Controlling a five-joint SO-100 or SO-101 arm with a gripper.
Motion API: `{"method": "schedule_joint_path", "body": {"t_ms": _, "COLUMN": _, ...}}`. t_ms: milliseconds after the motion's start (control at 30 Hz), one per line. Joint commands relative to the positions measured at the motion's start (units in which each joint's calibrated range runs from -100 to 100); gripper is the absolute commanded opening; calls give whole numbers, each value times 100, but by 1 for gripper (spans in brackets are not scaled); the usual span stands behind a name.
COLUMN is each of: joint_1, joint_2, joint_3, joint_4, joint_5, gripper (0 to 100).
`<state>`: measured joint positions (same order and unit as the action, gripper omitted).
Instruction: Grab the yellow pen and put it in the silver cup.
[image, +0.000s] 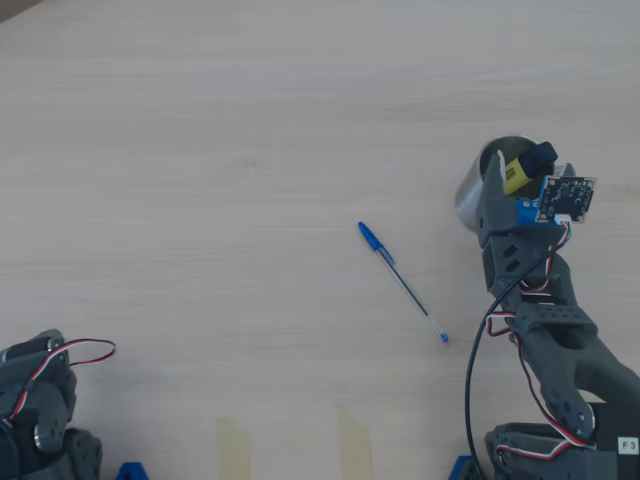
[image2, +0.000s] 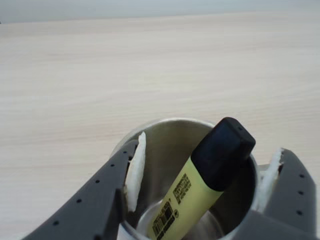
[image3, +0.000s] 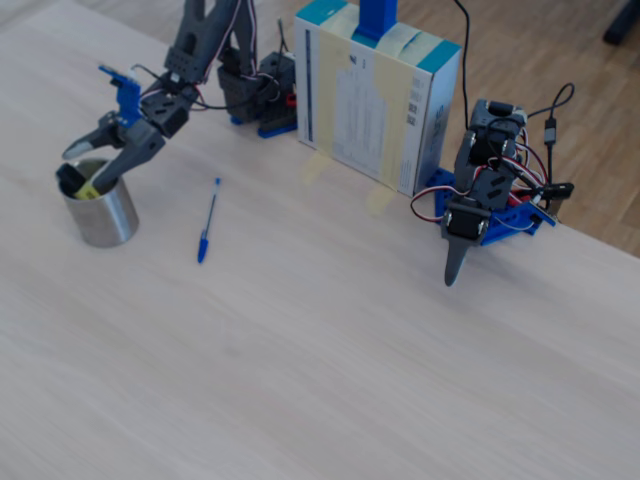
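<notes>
Leaning black cap up, the yellow pen (image2: 192, 200) (base cut off) stands in the silver cup (image2: 170, 137); gripper (image2: 200, 172) spread wide, clear of it.

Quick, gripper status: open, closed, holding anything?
Gripper: open, jaws spread around the yellow pen, which leans inside the silver cup; not gripping it.
</notes>
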<state>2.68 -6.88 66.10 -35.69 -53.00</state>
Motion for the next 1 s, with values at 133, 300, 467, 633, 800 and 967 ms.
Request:
{"method": "schedule_joint_path", "body": {"t_ms": 133, "joint_1": -32, "joint_2": -634, "joint_3": -111, "joint_4": -22, "joint_5": 41, "gripper": 41}}
{"method": "schedule_joint_path", "body": {"t_ms": 300, "joint_1": -172, "joint_2": -800, "joint_3": -111, "joint_4": -13, "joint_5": 41, "gripper": 41}}
{"method": "schedule_joint_path", "body": {"t_ms": 467, "joint_1": -180, "joint_2": -941, "joint_3": -111, "joint_4": 47, "joint_5": 41, "gripper": 41}}
{"method": "schedule_joint_path", "body": {"t_ms": 633, "joint_1": -294, "joint_2": -1207, "joint_3": -102, "joint_4": 390, "joint_5": 5, "gripper": 40}}
{"method": "schedule_joint_path", "body": {"t_ms": 800, "joint_1": -302, "joint_2": -1540, "joint_3": -56, "joint_4": 647, "joint_5": 15, "gripper": 40}}
{"method": "schedule_joint_path", "body": {"t_ms": 967, "joint_1": -302, "joint_2": -1972, "joint_3": 297, "joint_4": 690, "joint_5": -6, "gripper": 40}}
